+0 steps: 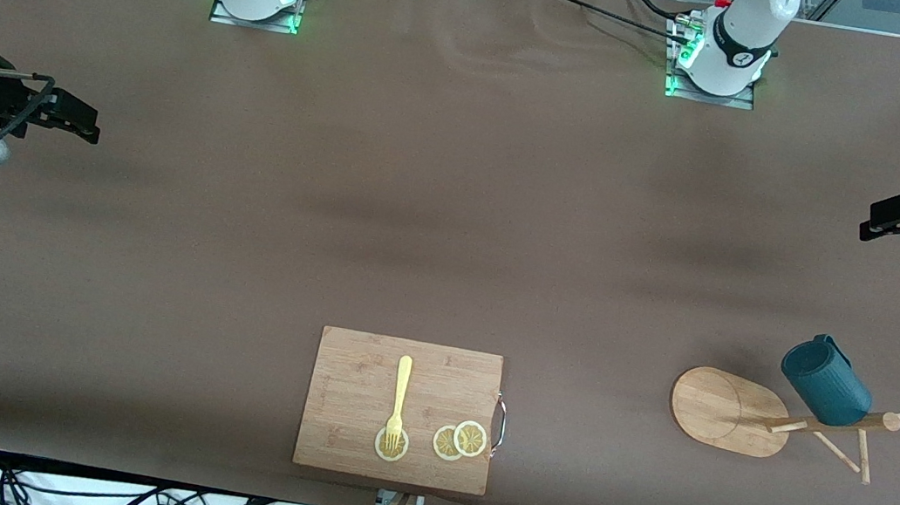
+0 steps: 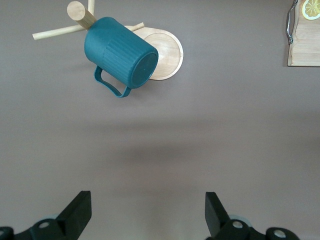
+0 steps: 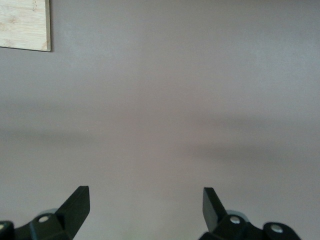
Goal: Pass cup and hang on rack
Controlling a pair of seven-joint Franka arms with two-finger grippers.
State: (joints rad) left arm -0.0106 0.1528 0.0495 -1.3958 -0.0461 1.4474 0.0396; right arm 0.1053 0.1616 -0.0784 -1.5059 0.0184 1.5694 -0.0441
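Cup (image 1: 826, 381) hangs on the rack (image 1: 731, 411), looks done! Left hand (image 1: 873, 220), three o'clock, and right hand (image 1: 89, 125), nine o'clock, both spread, empty, over bare surface (image 1: 454, 227).

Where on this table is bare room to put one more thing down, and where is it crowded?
The whole stretch between the arm bases and the cutting board is bare, as is the cloth between the board and the mug rack. It is crowded at the left arm's end, where the teal cup hangs on the rack. Both claws, left and right, wait open at the table ends.
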